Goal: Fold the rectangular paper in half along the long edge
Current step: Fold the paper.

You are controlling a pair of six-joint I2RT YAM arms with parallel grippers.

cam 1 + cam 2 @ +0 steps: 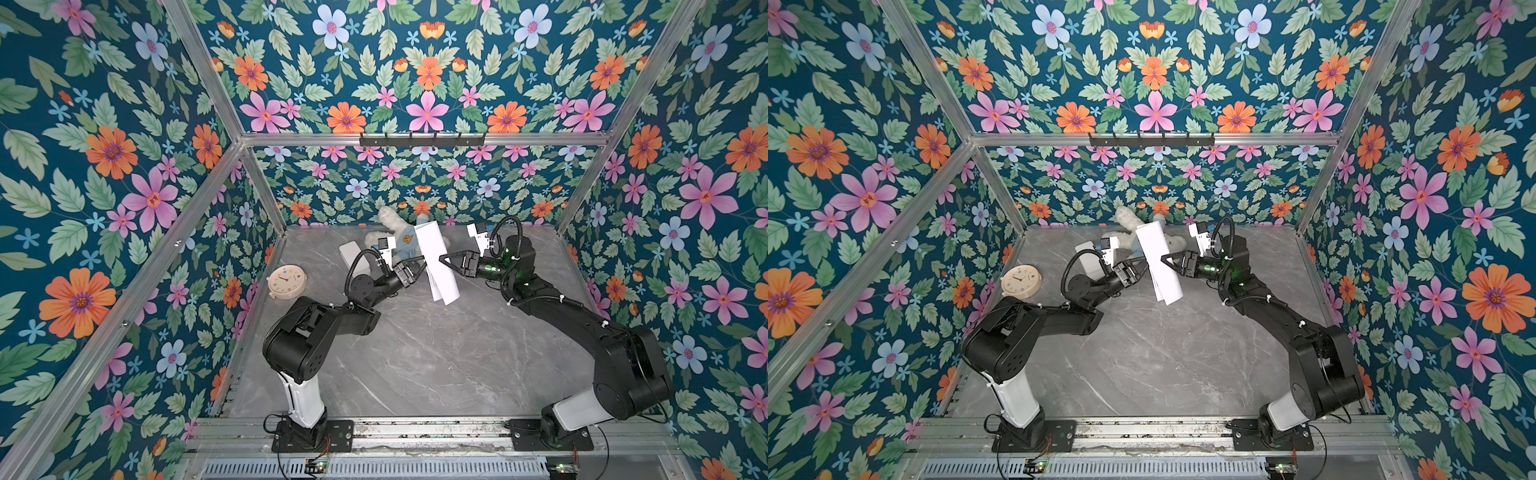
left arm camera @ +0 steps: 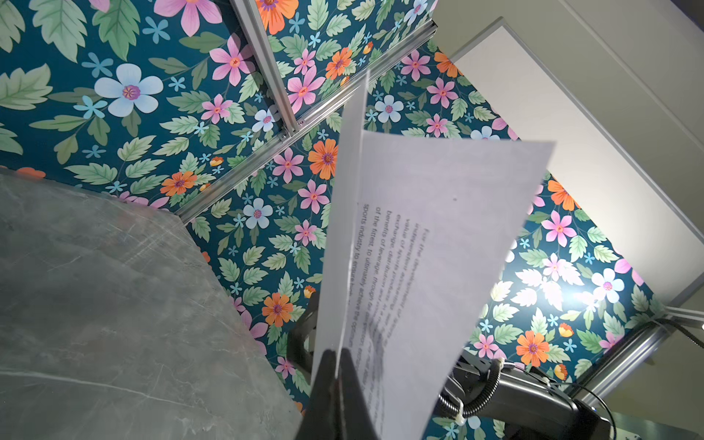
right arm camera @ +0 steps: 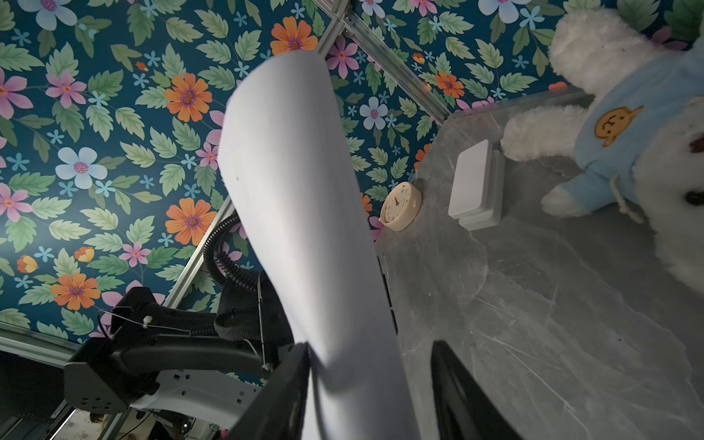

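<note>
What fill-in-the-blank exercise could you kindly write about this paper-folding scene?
The left gripper is ___ on the rectangular paper.
The right gripper straddles the paper's bend, jaws ___.
The plush toy wears a ___ shirt.
Beside the white box lies a round ___.
Missing words: shut, open, blue, clock.

I watch through a stereo head set high over the front edge, looking steeply down at the whole marble table (image 1: 415, 365), arm bases (image 1: 311, 432) at 6 o'clock, back wall (image 1: 424, 183) at 12; both top views show nearly the same scene. Each wrist camera sits just behind its jaws, left gripper (image 2: 337, 354) and right gripper (image 3: 369, 348), angled upward from opposite sides, sharing the paper (image 2: 438, 228) close up.
</note>
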